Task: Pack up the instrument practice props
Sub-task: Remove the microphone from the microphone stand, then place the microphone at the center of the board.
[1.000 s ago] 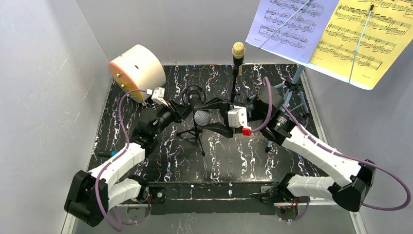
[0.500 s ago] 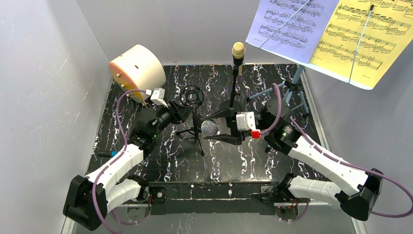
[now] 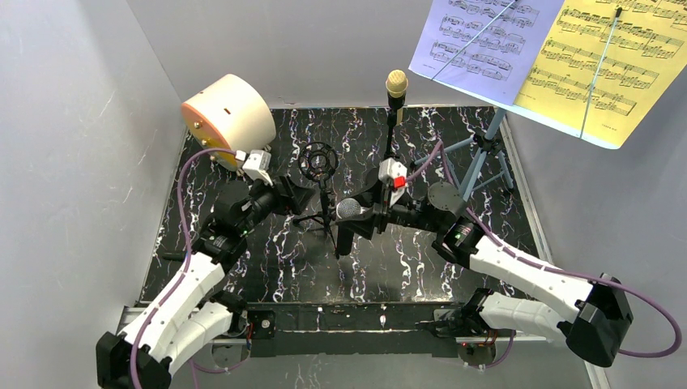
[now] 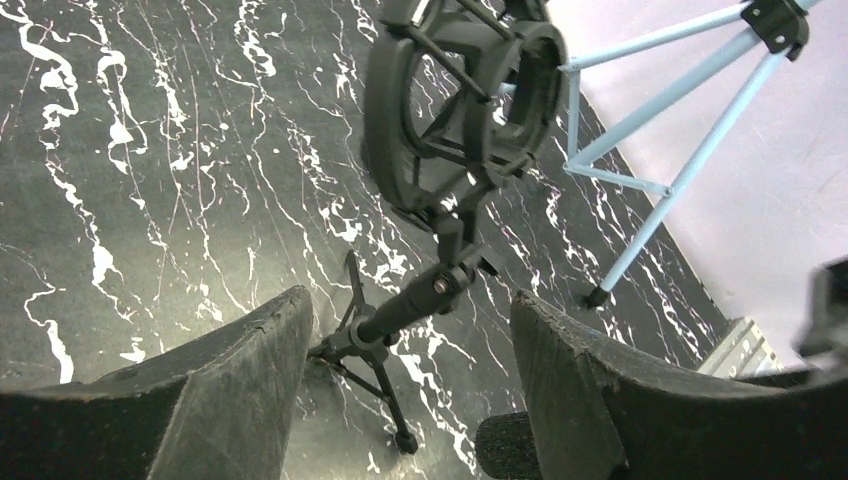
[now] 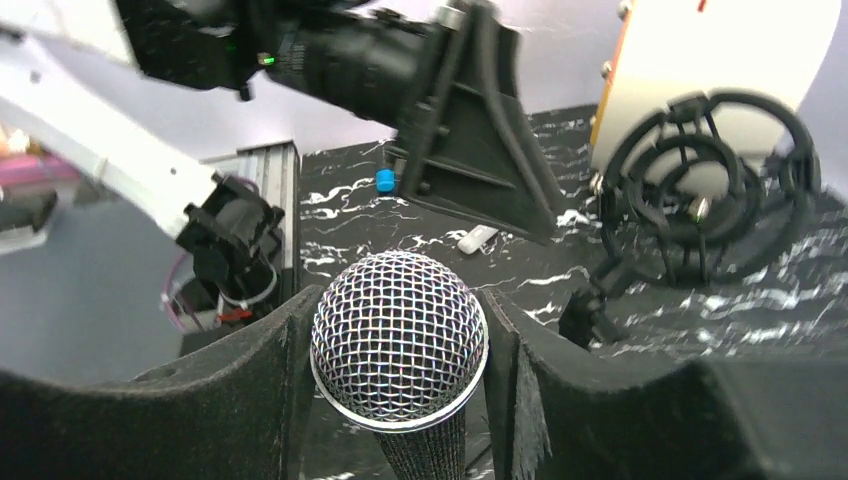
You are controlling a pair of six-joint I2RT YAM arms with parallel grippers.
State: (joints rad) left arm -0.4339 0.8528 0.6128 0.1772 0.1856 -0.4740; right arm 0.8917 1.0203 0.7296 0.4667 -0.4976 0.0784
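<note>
The right gripper [image 3: 360,217], reaching level leftward, clamps the silver-headed microphone [image 3: 349,209] at its round mesh dome, while the left gripper [image 4: 410,330] gapes before the black tripod pole [image 4: 440,285].

**Top view.** Fixed high above and behind me, it looked down and forward from afar over the whole surface [image 3: 267,267].

**Left wrist view.** Mounted just behind my left gripper [image 4: 410,298], it looked low across the surface. It passed close by the black tripod mic pole [image 4: 430,290] and faced the blue tripod music rack [image 4: 660,130].

**Right wrist view.** Mounted behind my right gripper [image 5: 398,300], it sat very near the silver-headed microphone [image 5: 398,340] and faced my left gripper.

All three views shared the pole, and the two wrist views looked at it from roughly opposite sides.
</note>
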